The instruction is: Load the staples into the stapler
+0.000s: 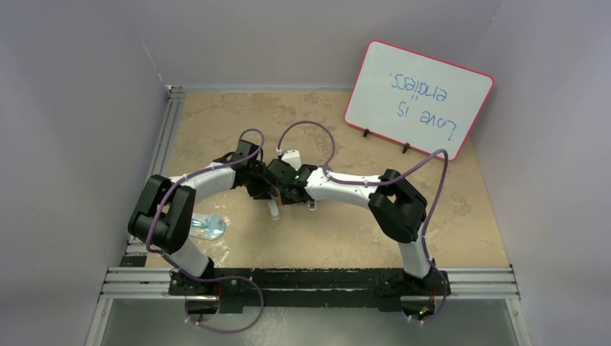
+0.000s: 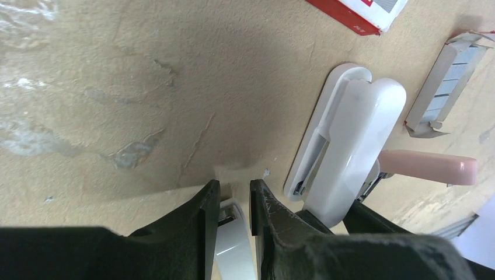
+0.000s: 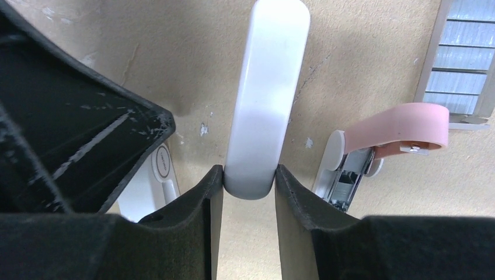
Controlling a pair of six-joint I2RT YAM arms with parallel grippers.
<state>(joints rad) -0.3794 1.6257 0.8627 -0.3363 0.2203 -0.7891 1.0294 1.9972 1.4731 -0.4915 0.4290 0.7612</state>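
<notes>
Staples lie as silvery strips in an open white tray on the tan counter. The tray sits just beyond the pink stapler and does not touch it. No strip is in either gripper. A red box with a white label lies farther beyond the pink stapler and to its left, partly cut off by the frame edge. The pink stapler stands open, its pink top tilted up off a metal channel that sits on a white base. Just left of the pink stapler, the right gripper pinches the near end of a long, rounded white bar, with one finger pressed against each side. The bar points away from the arms. The bar belongs to another stapler. Farther left of the pink stapler, past the bar, the left gripper has its fingers narrowly apart above a small white piece. A bit of metal shows at the top of that piece, and most of it is hidden by the fingers.
</notes>
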